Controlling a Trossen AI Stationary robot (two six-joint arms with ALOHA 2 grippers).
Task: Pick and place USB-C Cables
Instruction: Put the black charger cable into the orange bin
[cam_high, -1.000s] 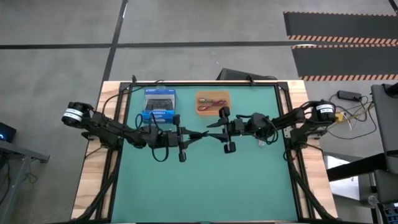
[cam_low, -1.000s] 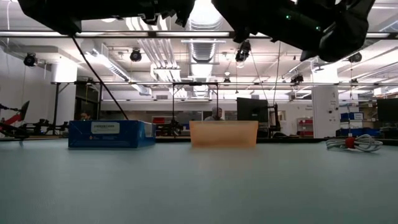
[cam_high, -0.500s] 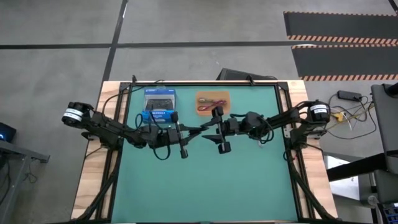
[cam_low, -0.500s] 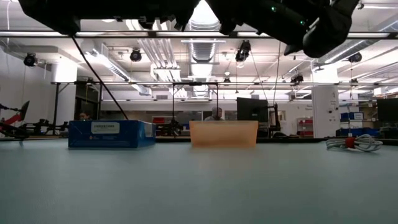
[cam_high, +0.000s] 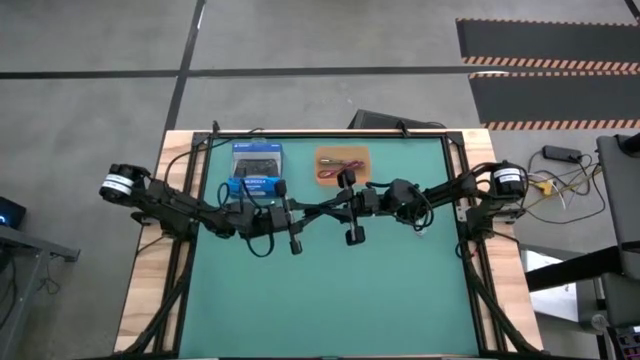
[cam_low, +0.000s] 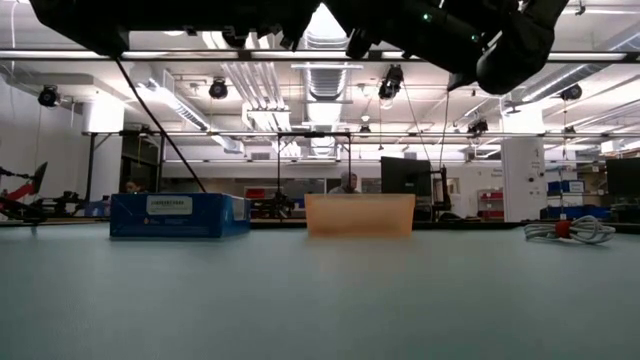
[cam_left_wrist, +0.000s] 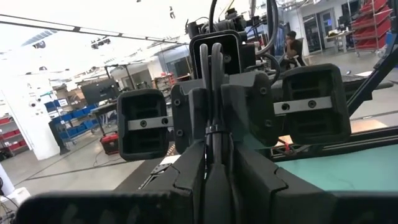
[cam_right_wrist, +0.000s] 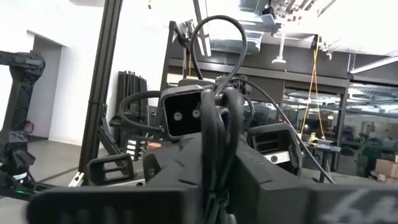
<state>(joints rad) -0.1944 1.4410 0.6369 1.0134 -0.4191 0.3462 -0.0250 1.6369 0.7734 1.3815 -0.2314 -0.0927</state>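
At table's far edge, tan tray (cam_high: 342, 163) holding red-pink cable (cam_high: 340, 167), both claws (cam_high: 313, 214) together, empty.

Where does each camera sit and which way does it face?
High: above the table, looking straight down; left arm and right arm meet mid-table.
Low: table-top height, looking level into the room; both arms dark along the top.
Left wrist: on left arm, facing the right arm head-on; left pincer in the foreground.
Right wrist: on right arm, facing the left arm; right pincer in the foreground.
Shared: high and low both show blue box and orange tray.
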